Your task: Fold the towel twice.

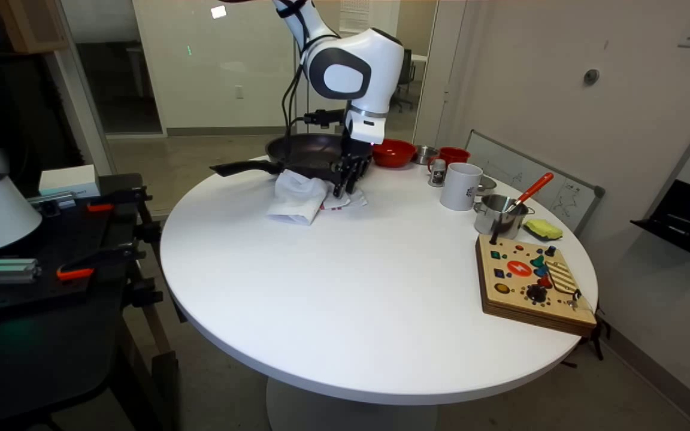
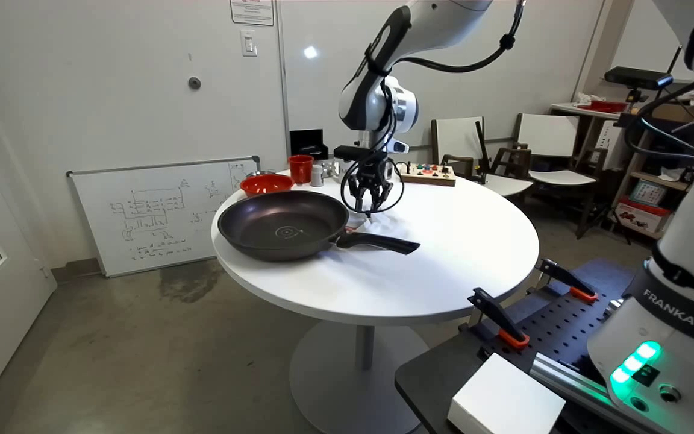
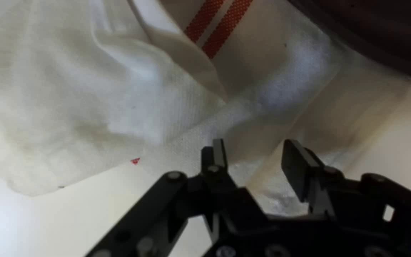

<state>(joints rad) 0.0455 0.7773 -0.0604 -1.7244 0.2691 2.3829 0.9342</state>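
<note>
The white towel (image 1: 297, 199) lies crumpled and partly folded over on the round table, beside the pan. In the wrist view the towel (image 3: 84, 89) has a raised, doubled part at left, and a flatter part at right with red stripes. In an exterior view the towel (image 2: 378, 226) is mostly hidden behind the pan and its handle. My gripper (image 1: 346, 190) points down at the towel's flatter end, and it also shows in an exterior view (image 2: 372, 208). In the wrist view the fingers (image 3: 252, 150) are apart, with cloth below and between them. Whether they touch it, I cannot tell.
A dark frying pan (image 2: 284, 226) stands close against the towel, its handle (image 1: 246, 167) pointing out past it. A red bowl (image 1: 394, 153), white mug (image 1: 461, 187), steel pot (image 1: 493, 216), sponge (image 1: 542, 228) and wooden switch board (image 1: 530, 281) stand along the table's edge.
</note>
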